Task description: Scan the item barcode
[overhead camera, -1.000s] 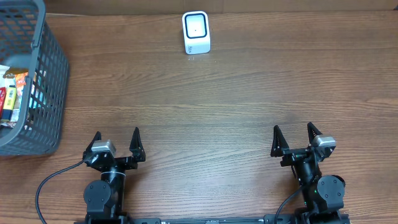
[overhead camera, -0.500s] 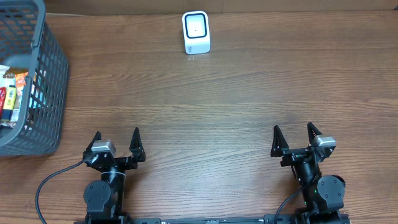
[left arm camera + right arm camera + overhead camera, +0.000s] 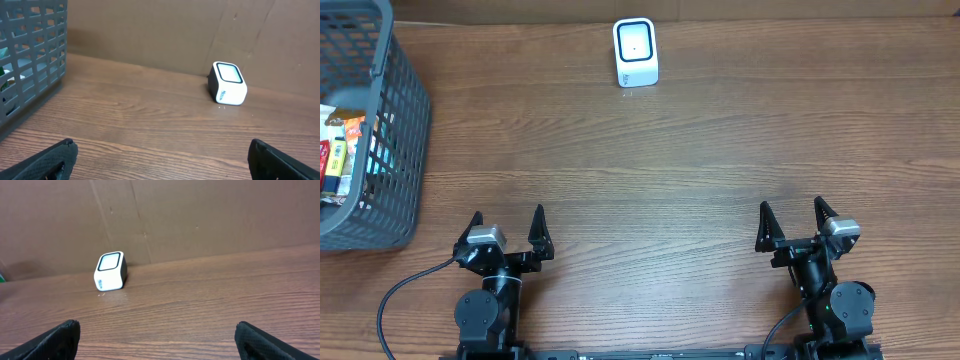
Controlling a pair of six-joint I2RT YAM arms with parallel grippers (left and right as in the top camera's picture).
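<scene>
My left claw [image 3: 508, 216] and my right claw [image 3: 791, 206] both stood wide open with nothing between the fingers, well apart at the near edge of the brown wooden table [image 3: 670, 170]. The colourful packaged items [image 3: 338, 155] lay inside the grey plastic mesh basket [image 3: 408, 110] on my left. The small white box-shaped barcode scanner [image 3: 636, 52] stood at the table's far edge
</scene>
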